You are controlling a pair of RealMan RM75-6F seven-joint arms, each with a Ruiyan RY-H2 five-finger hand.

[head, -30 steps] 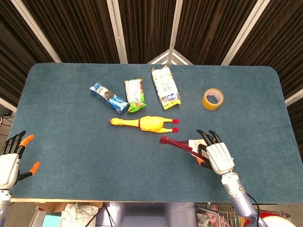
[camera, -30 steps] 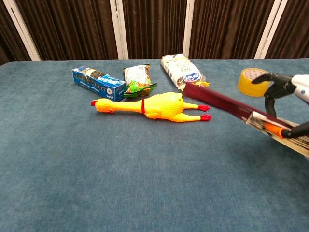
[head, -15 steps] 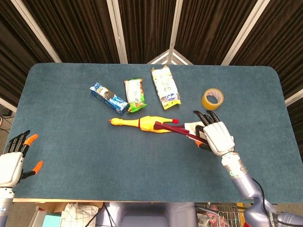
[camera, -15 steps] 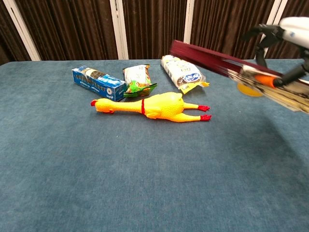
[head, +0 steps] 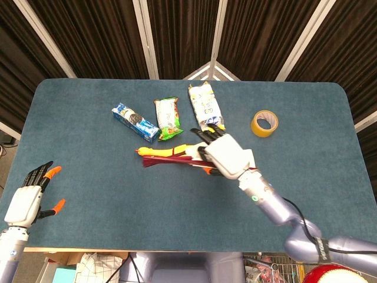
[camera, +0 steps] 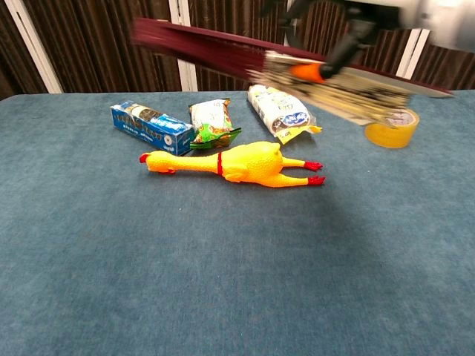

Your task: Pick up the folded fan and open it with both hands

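Observation:
My right hand [head: 225, 155] grips the folded dark red fan [head: 168, 161] and holds it well above the table, its free end pointing left. In the chest view the fan [camera: 215, 49] crosses the top of the frame, blurred, with the right hand [camera: 356, 22] at its right end. It hangs over the yellow rubber chicken [camera: 237, 163]. My left hand [head: 30, 196] is at the table's near left edge, fingers spread and holding nothing, far from the fan. The chest view does not show it.
A blue snack box [head: 135, 121], a green packet [head: 168, 117] and a white packet [head: 205, 108] lie in a row behind the chicken. A roll of yellow tape [head: 264, 122] sits at the right. The blue table [head: 88, 177] ends near my left hand.
My right hand has lifted the fan off the table and carried it up and leftward over the chicken. My left hand has moved slightly at the table's edge.

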